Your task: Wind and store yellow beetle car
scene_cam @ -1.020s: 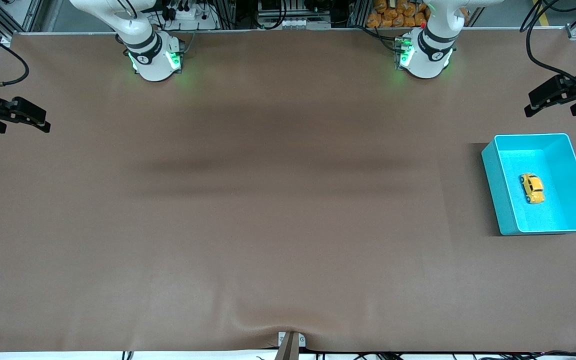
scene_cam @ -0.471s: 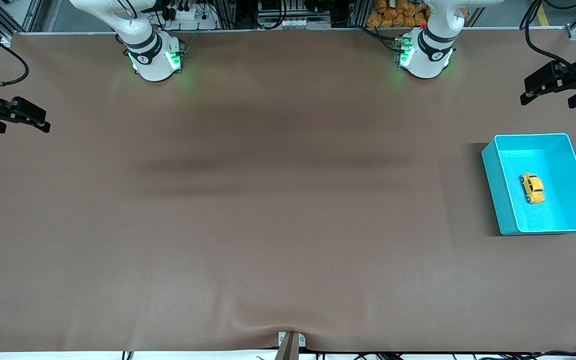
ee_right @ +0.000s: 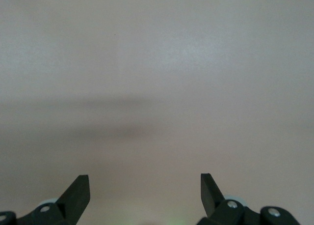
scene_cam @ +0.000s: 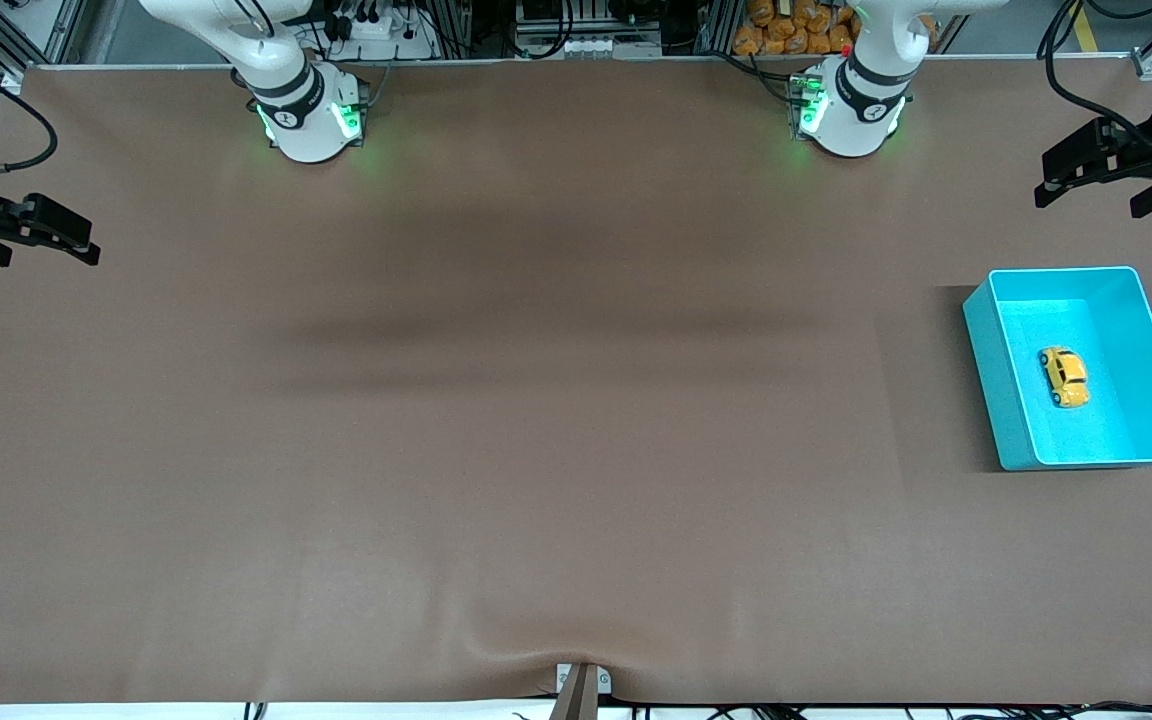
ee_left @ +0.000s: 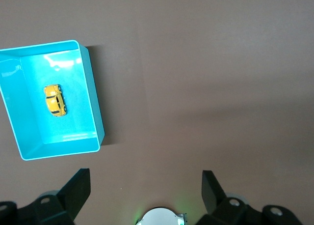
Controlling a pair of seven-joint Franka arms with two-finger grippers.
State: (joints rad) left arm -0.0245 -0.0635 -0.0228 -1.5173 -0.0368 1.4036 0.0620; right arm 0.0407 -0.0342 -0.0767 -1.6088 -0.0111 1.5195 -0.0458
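The small yellow beetle car [scene_cam: 1064, 376] [ee_left: 55, 100] lies on the floor of the turquoise bin [scene_cam: 986, 380] [ee_left: 93, 97], at the left arm's end of the table. High over the table at that same end hangs my left gripper [scene_cam: 1086, 180] [ee_left: 146, 178], apart from the bin; it is open and holds nothing. My right gripper [scene_cam: 71, 240] [ee_right: 145, 181] waits at the right arm's end of the table, open and empty, over bare brown cloth.
A brown cloth [scene_cam: 556, 400] covers the whole table. Both arm bases [scene_cam: 311, 120] [scene_cam: 851, 110] stand along the edge farthest from the front camera. A small bracket [scene_cam: 581, 685] sits at the middle of the nearest edge.
My left gripper has risen and drawn away from the bin toward the table's edge by the bases. The car, the bin and the right gripper have stayed put.
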